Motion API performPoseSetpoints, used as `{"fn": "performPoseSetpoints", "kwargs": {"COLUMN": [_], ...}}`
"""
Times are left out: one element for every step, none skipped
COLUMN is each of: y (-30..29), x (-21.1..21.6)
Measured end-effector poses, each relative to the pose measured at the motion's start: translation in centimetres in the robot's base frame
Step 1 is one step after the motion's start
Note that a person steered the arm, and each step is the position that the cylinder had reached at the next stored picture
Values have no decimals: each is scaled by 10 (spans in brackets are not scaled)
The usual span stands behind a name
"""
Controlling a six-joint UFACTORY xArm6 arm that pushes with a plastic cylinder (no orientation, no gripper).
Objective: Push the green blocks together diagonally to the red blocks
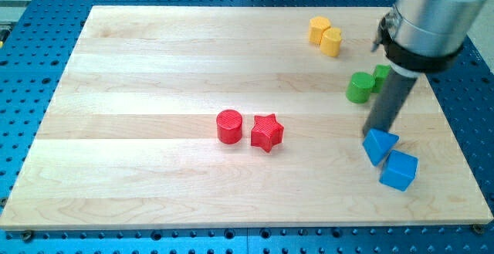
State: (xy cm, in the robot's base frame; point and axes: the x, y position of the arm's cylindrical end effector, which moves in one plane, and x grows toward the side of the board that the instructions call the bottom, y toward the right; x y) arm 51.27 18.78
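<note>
Now two green blocks sit on the right side of the pale wooden board (pixel 154 69), toward the far edge. The round green cylinder block (pixel 359 87) stands upright with its flat round top facing up. Just to its right is the second green block (pixel 381 74), mostly hidden behind the arm, so I cannot tell its shape or which way it points. The two greens touch or almost touch, and as a pair they line up slanting, going right and a bit farther away.

The red blocks are near the middle of the board, well apart from the greens. The round red cylinder block (pixel 229 126) is on the left, and the red star block (pixel 267 132) is just beside it on the right. They line up left to right.

My tip (pixel 375 133) is the low end of the dark rod. It has no pincer, so nothing opens or shuts. It sits nearer than the greens, just at the far edge of the blue triangle block (pixel 379 145). A blue cube block (pixel 399 170) is close by, nearer and to the right. Two yellow blocks (pixel 325 36) sit together at the far right.
</note>
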Motion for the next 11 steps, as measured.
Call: {"fn": "performPoseSetpoints", "kwargs": {"y": [0, 24, 55, 94, 76, 30, 40, 79, 67, 37, 37], "x": [4, -71, -72, -109, -158, -128, -116, -106, -98, -99, -101]}}
